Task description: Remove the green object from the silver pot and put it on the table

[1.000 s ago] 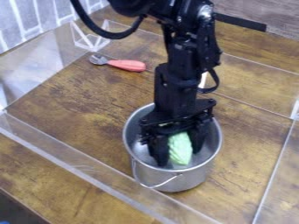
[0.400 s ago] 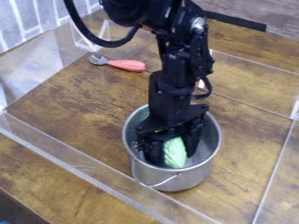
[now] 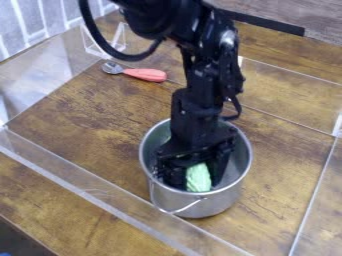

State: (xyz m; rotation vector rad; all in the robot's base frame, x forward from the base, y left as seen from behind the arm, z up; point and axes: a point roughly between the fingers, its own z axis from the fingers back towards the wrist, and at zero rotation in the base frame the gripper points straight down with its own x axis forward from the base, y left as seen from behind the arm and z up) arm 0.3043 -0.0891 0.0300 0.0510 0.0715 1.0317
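A lab test bench: wood-plank table (image 3: pixel 80 125) fenced by clear acrylic walls (image 3: pixel 54 165).

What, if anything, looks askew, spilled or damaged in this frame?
Nothing stands out. The silver pot sits upright on the table, the green object lies inside it with the end effector lowered around it, and a red-handled tool lies flat behind.
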